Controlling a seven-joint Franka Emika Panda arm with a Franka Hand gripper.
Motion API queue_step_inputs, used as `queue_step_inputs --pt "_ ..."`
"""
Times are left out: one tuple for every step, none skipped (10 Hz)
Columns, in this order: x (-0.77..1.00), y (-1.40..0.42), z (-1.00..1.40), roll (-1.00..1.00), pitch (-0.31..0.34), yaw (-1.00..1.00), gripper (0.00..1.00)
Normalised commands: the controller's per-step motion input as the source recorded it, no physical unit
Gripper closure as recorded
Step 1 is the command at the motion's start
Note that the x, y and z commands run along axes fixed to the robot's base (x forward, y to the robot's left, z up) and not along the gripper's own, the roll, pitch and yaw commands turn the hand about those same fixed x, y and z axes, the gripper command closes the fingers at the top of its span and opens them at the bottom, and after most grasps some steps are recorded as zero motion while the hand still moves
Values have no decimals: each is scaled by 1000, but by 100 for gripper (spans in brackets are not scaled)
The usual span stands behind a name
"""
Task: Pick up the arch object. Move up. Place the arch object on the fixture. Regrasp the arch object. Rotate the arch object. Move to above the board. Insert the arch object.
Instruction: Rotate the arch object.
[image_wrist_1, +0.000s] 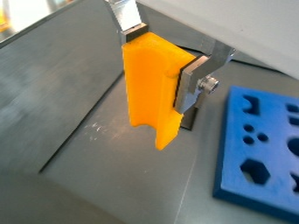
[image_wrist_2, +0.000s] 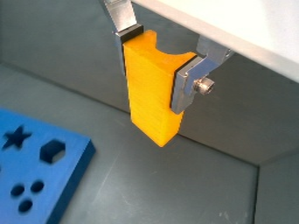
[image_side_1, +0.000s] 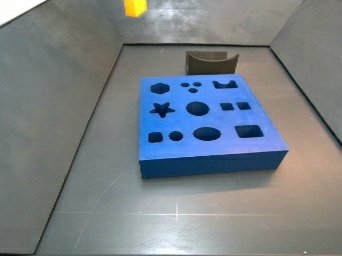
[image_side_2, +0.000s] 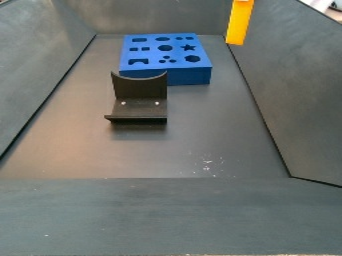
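Your tool (image_wrist_1: 167, 59) hangs high above the dark floor of the bin with the arch object (image_wrist_1: 155, 88) pinched between its silver fingers (image_wrist_1: 191, 86), the yellow-orange block held upright with its notched end pointing down in a wrist view and its long body clear of every surface. In both side views only the block itself shows at the top edge of the frame (image_side_1: 135, 7), well above the rest of the scene and off to one side of the board (image_side_1: 207, 127); the arm is out of frame there. You can count the pickup as done and the lift as done or nearly so. The fixture (image_side_2: 138, 95) stands empty on the floor just beside the board, its curved notch unfilled, so the placing on it looks to be your next step, unless this is already the carry toward the board after the regrasp; the pictures alone do not settle that. The arch-shaped hole near the board's edge is still open in a side view, so the insertion remains ahead of you. The block is not yet over either the fixture or the board.
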Motion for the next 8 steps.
queue_step_inputs --pt "14 12 -15 3 1 -1000 100" --pt "13 12 -15 3 1 -1000 100" --pt "13 12 -15 4 2 -1000 100" --pt "13 12 -15 4 2 -1000 100" --pt "0 0 0 0 0 -1000 100" --pt "0 1 0 0 0 -1000 100" --pt "-1 2 -2 0 0 -1000 100" --pt "-1 5 -4 0 1 -1000 100"
